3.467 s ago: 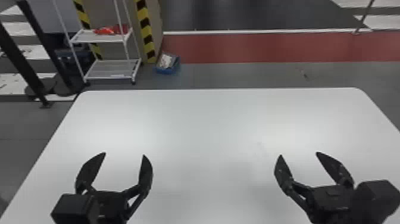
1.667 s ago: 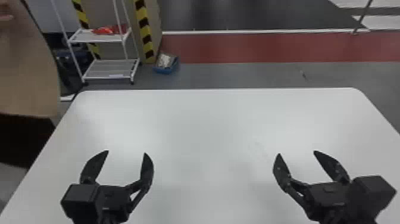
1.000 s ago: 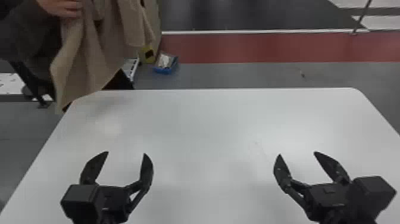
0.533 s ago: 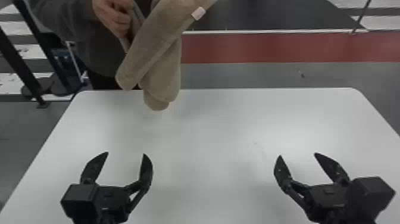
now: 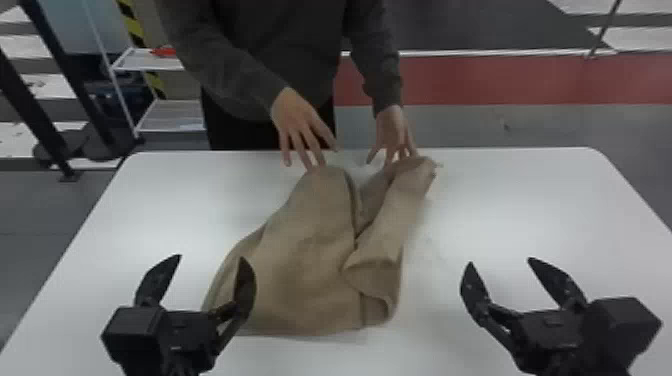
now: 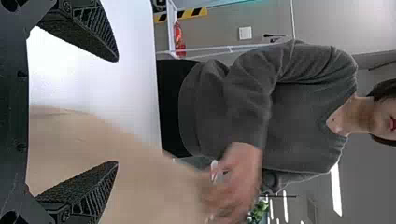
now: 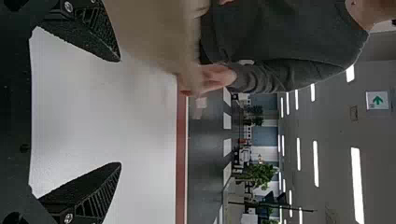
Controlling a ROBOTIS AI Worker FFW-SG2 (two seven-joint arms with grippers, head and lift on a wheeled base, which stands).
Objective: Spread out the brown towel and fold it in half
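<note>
Brown towel (image 5: 310, 250) is on the white desk (image 5: 540, 200), around the middle, running from near the far edge down toward the robot. Lies rumpled, not flat. Broad panel on the left side, narrower folded strip on the right, deep crease between them at the far half. Near right corner is curled over on itself. Far right tip angles out toward the desk's far right corner, well apart from it.

Person in a dark grey sweater (image 5: 285, 45) stands at the far edge. Left-side hand (image 5: 300, 125) has fingertips at the towel's far end, right-side hand (image 5: 392, 130) is at the far right tip. Both have spread fingers. In the left and right wrist views the hands and cloth edge are blurred.

Left pincer (image 5: 211, 257): open, gripping nothing, fingers wide apart. Sits at the towel's near left part; inner finger overlaps the cloth in the head view. Can't tell whether it touches.

Right pincer (image 5: 500, 261): also open and empty, over the bare right half of the desk, apart from the towel.

Background: white rack (image 5: 150, 60) past the far left corner with a red item (image 5: 162, 51) on it, yellow-black striped post (image 5: 131, 25) behind. Red floor strip (image 5: 500, 80) runs beyond the far edge. Right wrist view adds a green plant (image 7: 261, 175) and a green arrow sign (image 7: 377, 100).
</note>
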